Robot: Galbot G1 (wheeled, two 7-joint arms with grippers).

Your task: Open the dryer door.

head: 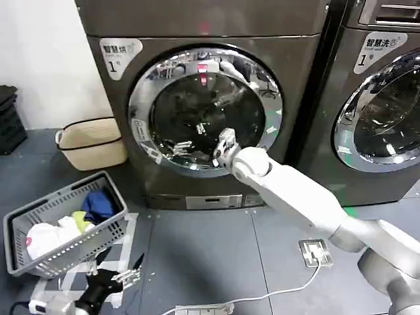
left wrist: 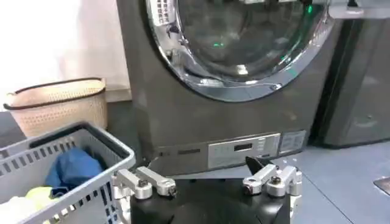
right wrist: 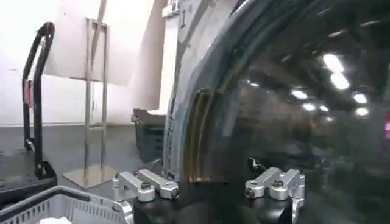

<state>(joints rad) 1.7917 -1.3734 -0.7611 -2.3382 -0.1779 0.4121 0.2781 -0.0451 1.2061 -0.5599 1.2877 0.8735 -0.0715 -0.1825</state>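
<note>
One tool (head: 224,146) against dryer door (head: 205,108)

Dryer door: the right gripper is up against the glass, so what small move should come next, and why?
Probably shift the right gripper sideways to the chrome ring's edge. Its jaws stand open against the dark glass of the dryer door, which looks shut, and smooth glass offers nothing to hook or pull. The left gripper waits low by the grey laundry basket.
</note>
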